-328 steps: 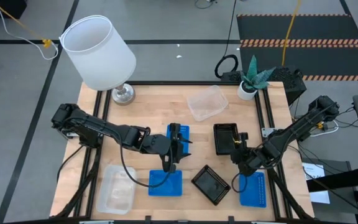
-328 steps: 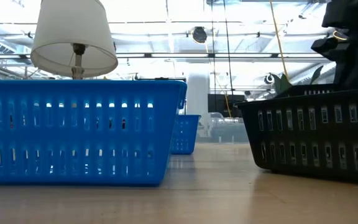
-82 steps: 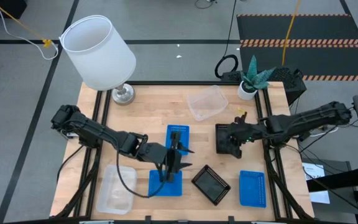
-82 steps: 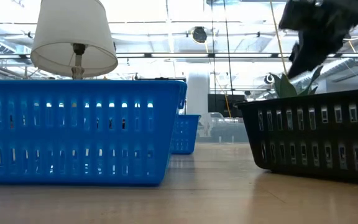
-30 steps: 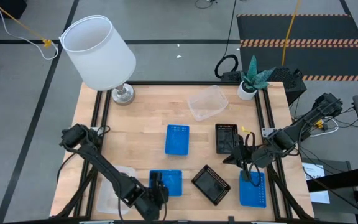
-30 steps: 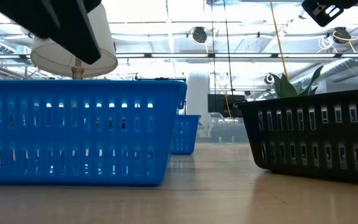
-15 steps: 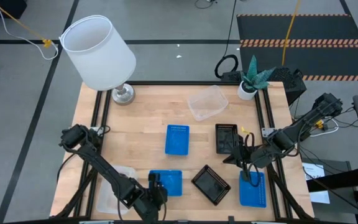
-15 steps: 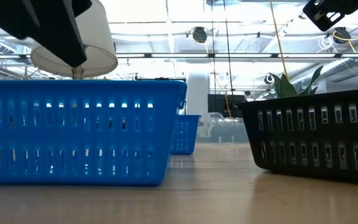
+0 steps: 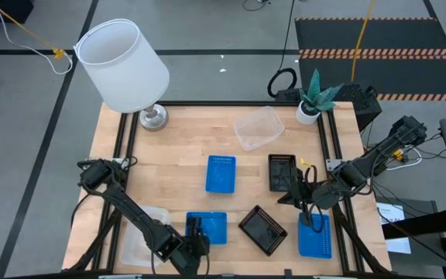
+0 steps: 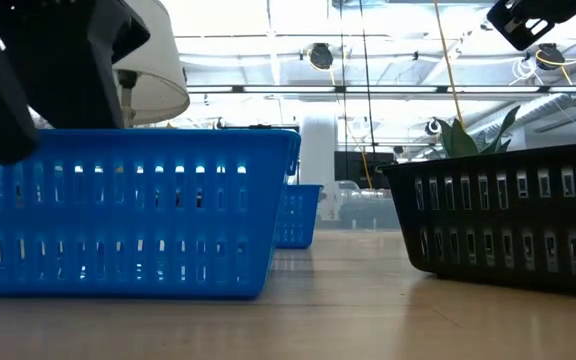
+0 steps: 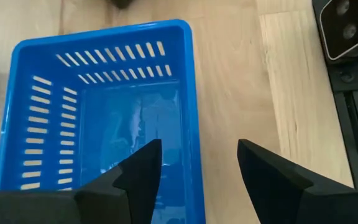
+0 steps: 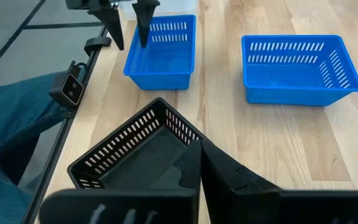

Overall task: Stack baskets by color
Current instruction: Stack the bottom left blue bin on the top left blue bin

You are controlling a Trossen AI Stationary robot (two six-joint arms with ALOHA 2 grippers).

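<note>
The left gripper (image 11: 194, 168) hung open over the front rim of a blue perforated plastic basket (image 9: 207, 227) at the table's front edge, its fingers (image 11: 143, 168) straddling one wall without touching. The right gripper (image 9: 310, 219) was shut on nothing, poised beyond a second blue basket (image 9: 314, 235) at the front right. A third blue basket (image 9: 221, 173) sat mid-table, beside an upright black basket (image 9: 282, 171); another black basket (image 9: 262, 229) lay skewed between the front blue ones. Clear translucent baskets (image 9: 258, 127) rested at the back and front left (image 9: 144, 236).

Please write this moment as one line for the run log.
left gripper: open, astride one wall of blue basket | right gripper: shut, empty, near black basket
</note>
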